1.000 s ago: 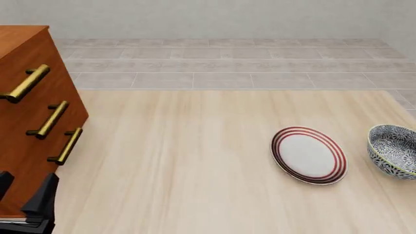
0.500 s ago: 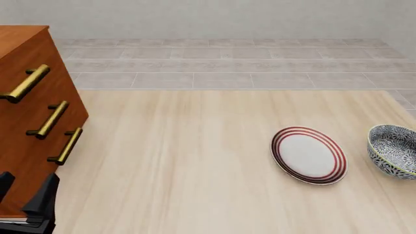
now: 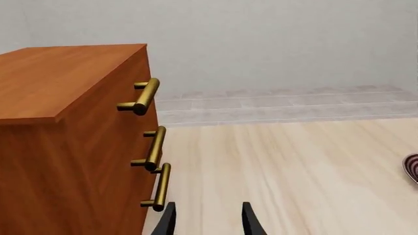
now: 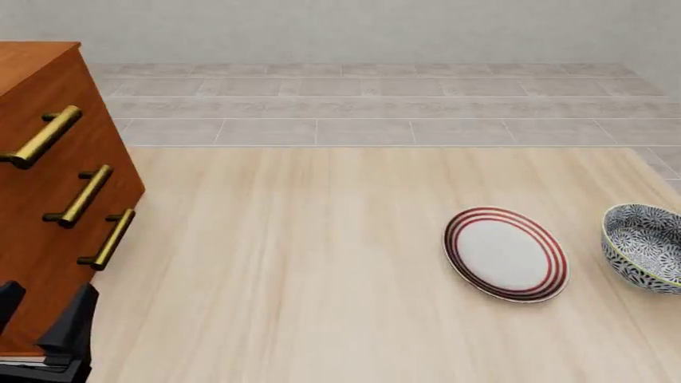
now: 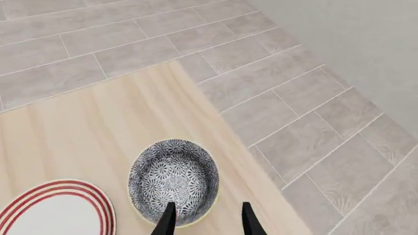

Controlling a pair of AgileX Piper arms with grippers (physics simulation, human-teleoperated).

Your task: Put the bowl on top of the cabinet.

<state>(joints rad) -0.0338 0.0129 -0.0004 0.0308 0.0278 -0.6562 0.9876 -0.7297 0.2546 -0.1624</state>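
Note:
The bowl (image 4: 645, 243), blue-and-white patterned with a pale rim, stands upright on the table near its right edge. In the right wrist view the bowl (image 5: 173, 181) lies below my right gripper (image 5: 207, 221), which hangs open above its near rim and holds nothing. The right gripper is out of the front view. The reddish-brown cabinet (image 4: 43, 183) with three brass handles stands at the table's far left. My left gripper (image 4: 43, 307) is open and empty, low beside the cabinet's front face (image 3: 72, 147), as the left wrist view's fingers (image 3: 167, 220) show.
A flat white plate with red rings (image 4: 505, 254) lies just left of the bowl, also seen as the plate (image 5: 56, 210) in the right wrist view. The table's right edge (image 5: 222, 132) runs close past the bowl, with tiled floor (image 5: 307, 98) beyond.

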